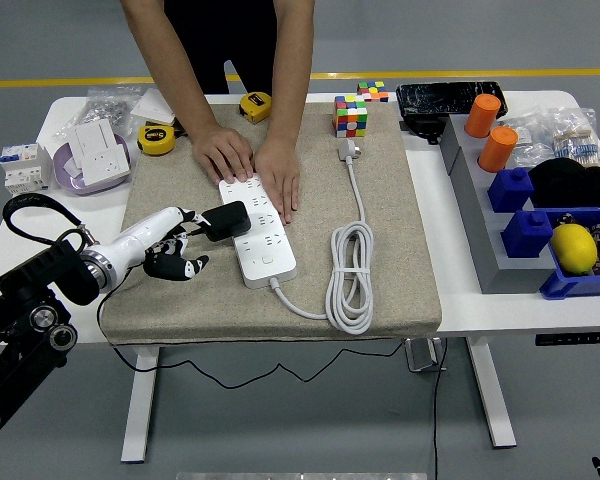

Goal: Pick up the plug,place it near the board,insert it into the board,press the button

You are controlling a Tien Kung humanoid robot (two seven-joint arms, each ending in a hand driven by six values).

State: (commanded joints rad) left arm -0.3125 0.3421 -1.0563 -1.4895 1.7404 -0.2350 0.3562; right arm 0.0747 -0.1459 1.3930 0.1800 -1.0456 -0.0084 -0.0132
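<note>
Resting just left of the plug, the left hand seems loosely curled, holding nothing.

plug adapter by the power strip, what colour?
Black. The plug sits against the white power strip, clearest in the head view.

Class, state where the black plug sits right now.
In the head view, the black plug sits left of centre on the mat, against the white power strip's left edge, by the left hand.

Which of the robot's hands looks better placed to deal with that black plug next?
The left hand: it sits right beside the black plug on the power strip. Only a fingertip of the right hand is in view.
</note>
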